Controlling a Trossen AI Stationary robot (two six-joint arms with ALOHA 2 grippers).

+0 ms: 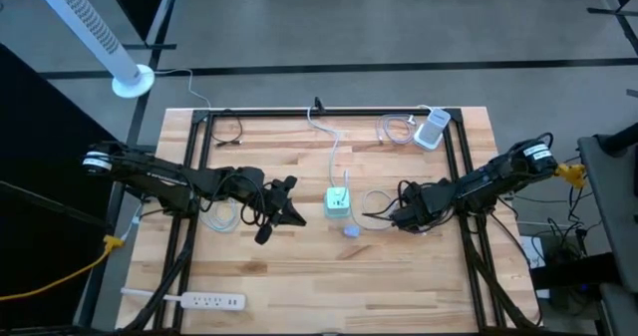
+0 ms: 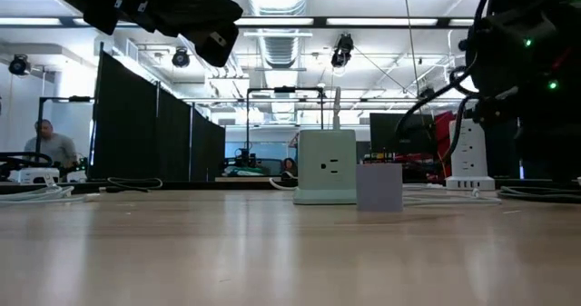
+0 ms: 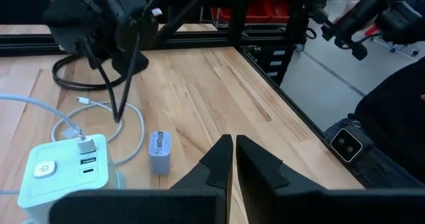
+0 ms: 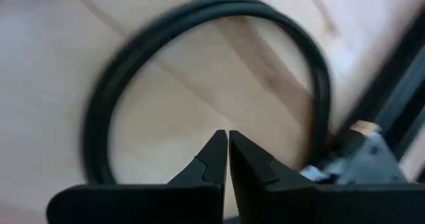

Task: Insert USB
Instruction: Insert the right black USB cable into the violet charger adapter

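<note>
left gripper (image 1: 284, 208) held closed and empty left of centre, right gripper (image 1: 391, 216) closed on nothing right of centre, small usb charger (image 1: 351, 230) lain on table (image 1: 299, 276) just below the power cube (image 1: 338, 202), between both grippers

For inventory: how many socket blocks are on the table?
3: centre cube; long strip at left corner, low camera's side; white block at far right corner. More may be hidden.

Light wooden table (image 1: 299, 276): pale green power cube (image 1: 338, 201) near centre, small USB charger block (image 1: 351, 230) just beside it, white power strip (image 1: 197, 299) near the front-left corner, white adapter (image 1: 432, 130) with coiled cable at the back-right corner.
</note>
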